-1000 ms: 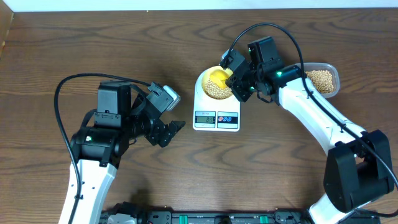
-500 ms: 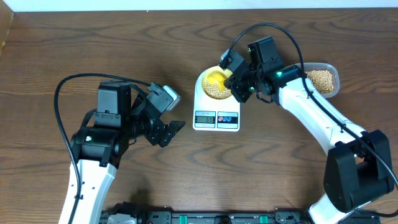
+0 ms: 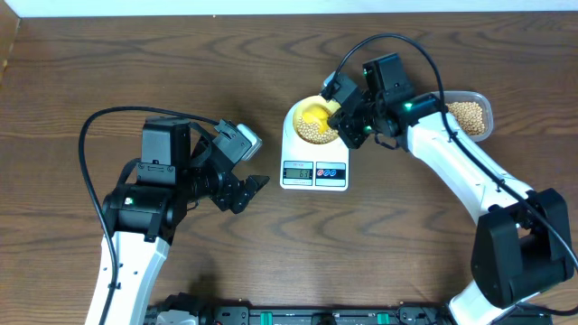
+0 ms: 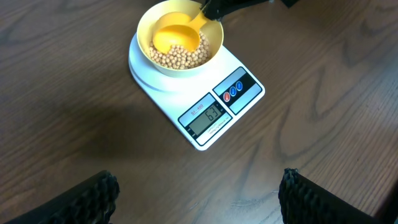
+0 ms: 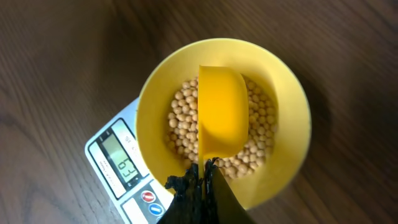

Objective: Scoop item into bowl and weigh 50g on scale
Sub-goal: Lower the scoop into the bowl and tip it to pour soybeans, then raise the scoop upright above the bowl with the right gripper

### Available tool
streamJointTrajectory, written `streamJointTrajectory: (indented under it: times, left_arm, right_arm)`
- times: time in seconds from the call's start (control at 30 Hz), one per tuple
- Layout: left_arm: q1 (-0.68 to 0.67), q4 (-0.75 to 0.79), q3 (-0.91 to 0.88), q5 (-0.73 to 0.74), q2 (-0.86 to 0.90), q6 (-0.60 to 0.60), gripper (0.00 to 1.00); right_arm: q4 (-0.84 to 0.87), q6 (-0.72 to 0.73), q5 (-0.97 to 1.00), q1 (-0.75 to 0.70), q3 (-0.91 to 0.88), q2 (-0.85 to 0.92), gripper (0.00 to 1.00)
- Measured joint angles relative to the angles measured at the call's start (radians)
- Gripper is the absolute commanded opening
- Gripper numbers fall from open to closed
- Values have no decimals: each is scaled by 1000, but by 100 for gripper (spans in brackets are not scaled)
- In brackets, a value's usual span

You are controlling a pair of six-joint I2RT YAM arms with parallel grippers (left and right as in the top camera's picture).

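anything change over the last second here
The scoop's tilt and the scale's reading changed. The right hand stays shut on the bright yellow plastic scoop, inside the pale yellow round bowl of small tan beans on the white digital scale. The left hand stays open, off to the side.

The left gripper (image 3: pixel 250 192) stands with jaws spread wide over bare table (image 4: pixel 74 124), and nothing lies between them. Ahead of these jaws the scale (image 4: pixel 239 70) bars the way, display edge nearest, with open wood on either side. The bowl (image 4: pixel 144 28) covers its top. Just ahead of the right gripper (image 5: pixel 196 196)'s clamped jaws, the scoop (image 5: pixel 222 112) fills the bowl's mouth above the beans (image 5: pixel 183 121).
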Motion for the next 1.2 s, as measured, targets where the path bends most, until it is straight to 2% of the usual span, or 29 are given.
streamJointTrajectory:
  times: [0.43,1.2]
  left_arm:
    - [0,0,0,0,0,0,84]
    - [0,0,0,0,0,0,84]
  right_arm:
    - [-1,0,-38,-10,0,-86,1]
    - [-28,0,-86,-18,0,-88,1]
